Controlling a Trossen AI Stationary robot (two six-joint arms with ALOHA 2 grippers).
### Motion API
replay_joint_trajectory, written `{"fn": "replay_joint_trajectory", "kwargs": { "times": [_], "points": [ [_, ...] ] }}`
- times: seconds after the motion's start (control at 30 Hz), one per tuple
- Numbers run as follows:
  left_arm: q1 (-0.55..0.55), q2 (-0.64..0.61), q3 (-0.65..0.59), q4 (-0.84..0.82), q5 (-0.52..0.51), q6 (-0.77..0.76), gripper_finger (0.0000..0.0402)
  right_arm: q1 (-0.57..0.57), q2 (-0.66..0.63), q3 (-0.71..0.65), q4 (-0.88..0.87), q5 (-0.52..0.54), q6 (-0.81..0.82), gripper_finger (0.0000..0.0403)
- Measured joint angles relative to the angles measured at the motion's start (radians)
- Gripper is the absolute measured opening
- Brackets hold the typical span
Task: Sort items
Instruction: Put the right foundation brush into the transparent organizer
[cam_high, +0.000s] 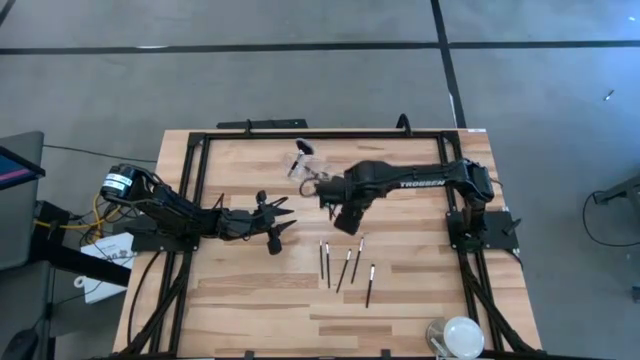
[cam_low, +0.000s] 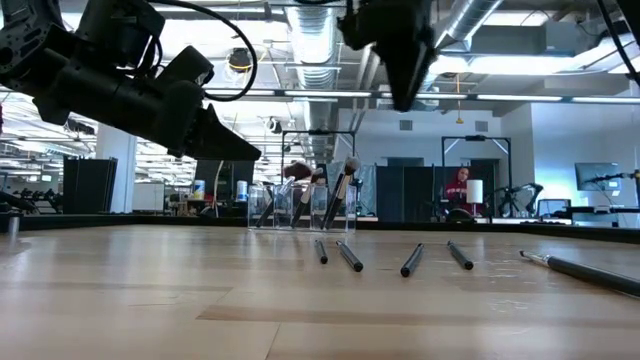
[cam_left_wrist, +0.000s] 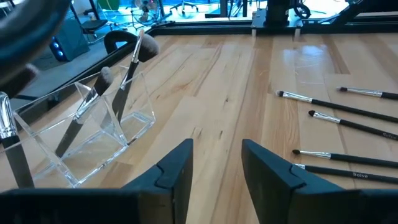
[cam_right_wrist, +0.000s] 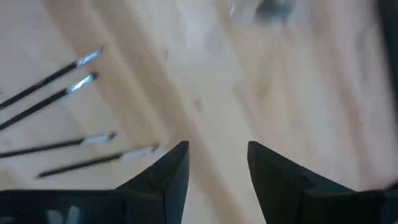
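Both my grippers, right (cam_high: 345, 222) and left (cam_high: 275, 222), hang spread and empty; some brushes (cam_left_wrist: 127, 78) stand in the clear holder (cam_left_wrist: 93, 134), five brushes (cam_high: 345, 268) remain on the table (cam_high: 240, 290).

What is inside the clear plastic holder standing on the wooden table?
The clear plastic holder contains several upright makeup brushes with thin dark handles, one with a fluffy pinkish head. Their lower ends show through the walls, but the exact number is uncertain, because they overlap.

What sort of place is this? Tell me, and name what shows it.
Probably a robotics lab in an open industrial hall: exposed ceiling ducts, a wooden table with two arms mounted on it, and workstation monitors behind a seated person.
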Motion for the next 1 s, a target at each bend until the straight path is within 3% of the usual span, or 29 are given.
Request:
{"fn": "replay_joint_trajectory", "kwargs": {
  "times": [0.37,0.63,0.73,0.83,0.9,1.0],
  "points": [
    [0.000,0.000,0.000,0.000,0.000,0.000,0.0132,0.209,0.000,-0.133,0.026,-0.132,0.404,0.0141],
    [0.000,0.000,0.000,-0.001,0.013,0.000,0.0133,0.302,-0.011,-0.205,-0.094,-0.158,0.509,0.0141],
    [0.000,0.000,0.000,-0.001,0.013,0.000,0.0133,0.318,-0.091,-0.226,-0.074,-0.095,0.507,0.0141],
    [0.000,0.000,0.000,-0.001,0.013,0.000,0.0133,0.346,-0.167,-0.263,-0.065,0.039,0.643,0.0141],
    [0.000,0.000,0.000,-0.001,0.013,0.000,0.0133,0.361,-0.220,-0.325,0.004,0.032,0.757,0.0141],
    [0.000,0.000,0.000,0.000,0.013,0.000,0.0133,0.386,-0.281,-0.447,0.194,-0.058,0.945,0.0141]
  ]
}}
